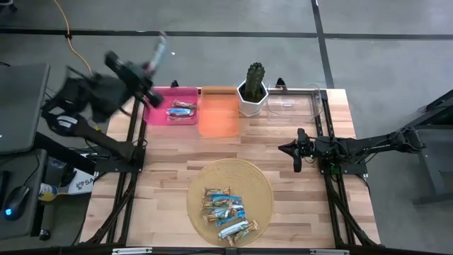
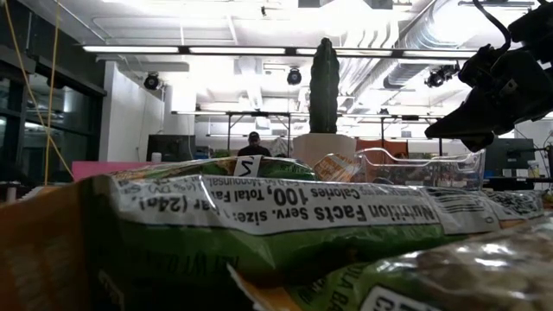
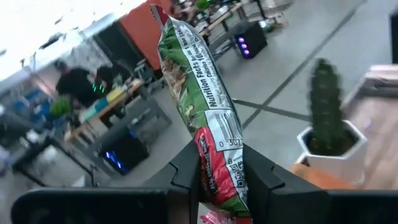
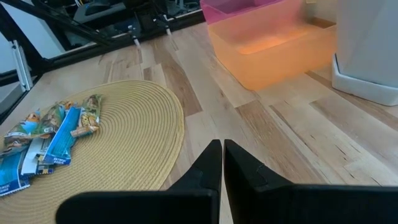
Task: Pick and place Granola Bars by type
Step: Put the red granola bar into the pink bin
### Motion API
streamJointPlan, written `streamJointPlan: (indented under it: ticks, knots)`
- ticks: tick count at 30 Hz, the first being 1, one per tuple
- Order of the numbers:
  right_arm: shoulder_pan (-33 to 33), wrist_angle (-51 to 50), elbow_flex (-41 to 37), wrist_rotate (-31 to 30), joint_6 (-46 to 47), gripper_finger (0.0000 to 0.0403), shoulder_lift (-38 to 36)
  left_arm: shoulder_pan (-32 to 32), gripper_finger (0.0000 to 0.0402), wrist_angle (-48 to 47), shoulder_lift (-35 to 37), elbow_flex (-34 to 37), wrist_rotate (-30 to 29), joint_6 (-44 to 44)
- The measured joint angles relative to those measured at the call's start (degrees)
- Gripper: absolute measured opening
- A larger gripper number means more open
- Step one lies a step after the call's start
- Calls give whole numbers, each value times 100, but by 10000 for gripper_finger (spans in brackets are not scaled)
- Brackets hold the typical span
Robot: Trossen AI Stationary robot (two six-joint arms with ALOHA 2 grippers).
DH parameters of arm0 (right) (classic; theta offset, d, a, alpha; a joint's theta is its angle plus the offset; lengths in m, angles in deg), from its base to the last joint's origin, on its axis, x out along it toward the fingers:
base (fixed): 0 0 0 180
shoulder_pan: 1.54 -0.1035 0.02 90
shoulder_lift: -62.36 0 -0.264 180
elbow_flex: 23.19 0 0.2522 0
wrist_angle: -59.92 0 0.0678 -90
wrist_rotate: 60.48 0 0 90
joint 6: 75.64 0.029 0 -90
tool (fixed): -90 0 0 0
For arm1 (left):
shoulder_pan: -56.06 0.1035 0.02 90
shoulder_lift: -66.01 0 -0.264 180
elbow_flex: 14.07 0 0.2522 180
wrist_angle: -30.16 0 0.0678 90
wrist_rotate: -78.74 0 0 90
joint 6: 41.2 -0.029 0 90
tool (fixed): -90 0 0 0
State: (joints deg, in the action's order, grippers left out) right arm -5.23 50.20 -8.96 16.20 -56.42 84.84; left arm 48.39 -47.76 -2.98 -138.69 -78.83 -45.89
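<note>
1. Wooden table on a grey workshop floor; beyond it, desks, screens and a seated person.
2. Along the far edge: pink bin, orange bin, cactus in a white pot, clear bin.
3. Nearer, a round woven mat bearing a heap of bars, blue-and-white and tan wrappers.
4. Three more bars lying in the pink bin.
5. Left gripper raised beyond the table's far left corner, fingers clamped on one bar, green-red-white wrapper, standing upright.
6. Right gripper low over bare wood between mat and clear bin, fingers pressed together, nothing held.
7. Low view blocked by wrappers close up; the cactus and one arm visible behind.
</note>
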Motion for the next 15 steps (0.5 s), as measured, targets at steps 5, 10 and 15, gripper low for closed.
streamJointPlan:
  ticks: [5,10,15]
  knots:
    - [0,-1,-1,0,0,0,0,1248,72,80,429,-7,1014,-340]
    - [-2,2,-2,0,-8,0,0,2583,72,434,488,-3,2629,-1382]
    - [-2,2,-1,0,-9,0,0,3828,72,704,221,6,4574,-1916]
